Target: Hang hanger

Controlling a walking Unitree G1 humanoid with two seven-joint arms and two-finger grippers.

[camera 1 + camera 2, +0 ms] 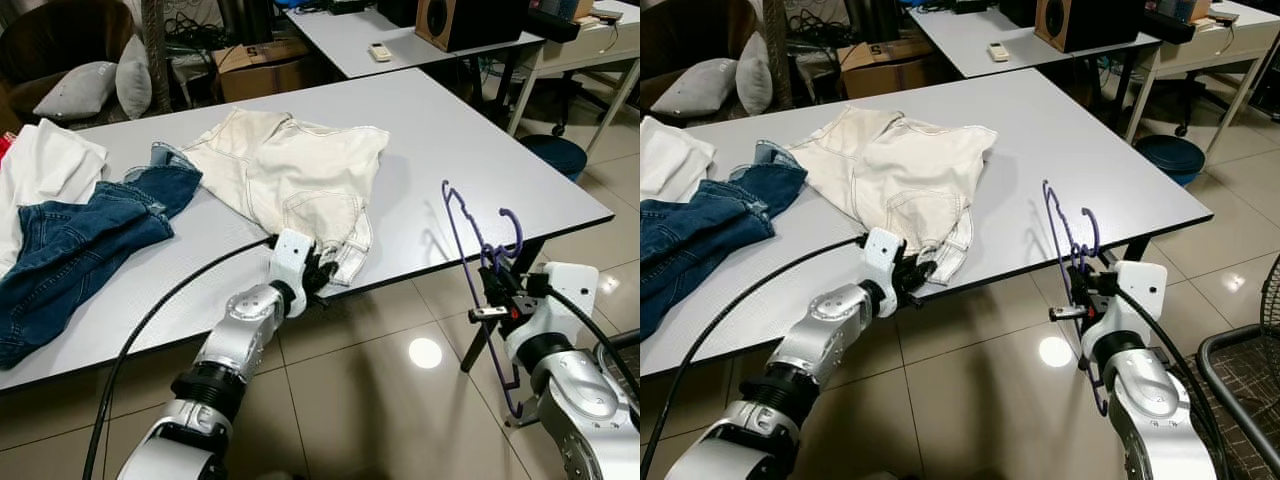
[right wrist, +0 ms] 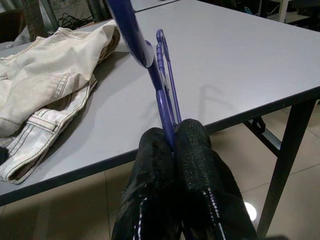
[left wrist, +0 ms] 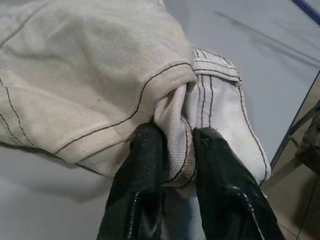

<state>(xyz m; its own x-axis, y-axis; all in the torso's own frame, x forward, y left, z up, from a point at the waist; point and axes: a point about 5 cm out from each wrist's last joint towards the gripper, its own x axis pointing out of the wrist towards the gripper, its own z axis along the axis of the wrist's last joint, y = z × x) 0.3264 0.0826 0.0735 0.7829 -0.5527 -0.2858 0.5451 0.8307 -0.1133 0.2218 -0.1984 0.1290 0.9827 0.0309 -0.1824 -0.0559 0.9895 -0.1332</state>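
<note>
two grippers are up in front of me, both clamped on something. nearest, on my right, the right gripper (image 1: pixel 497 292) pinches a purple hanger (image 1: pixel 470 240), fingers (image 2: pixel 192 150) pressed tight on its thin frame; the hanger stands roughly upright in the air just off the near right edge of the grey table (image 1: pixel 470 150), hook end up, lower part trailing down past the wrist toward the tiled floor (image 1: pixel 380 370). on my left, the left gripper (image 1: pixel 318 275) sits at the table's near edge, its fingers (image 3: pixel 145 165) squeezed on a bunched fold of the cream shorts (image 1: pixel 290 170), right at the stitched hem corner. the shorts lie crumpled across the middle of the table, right up to that pinch. just beside them, further left, is a pair of blue jeans (image 1: pixel 80 250), touching the shorts' edge, and a white garment (image 1: pixel 40 170) partly under the jeans. beyond the table i see a grey cushion (image 1: pixel 80 90), a cardboard box (image 1: pixel 265 65), and a second table (image 1: pixel 350 35) with a remote (image 1: pixel 380 51) and a speaker (image 1: pixel 470 20).
</note>
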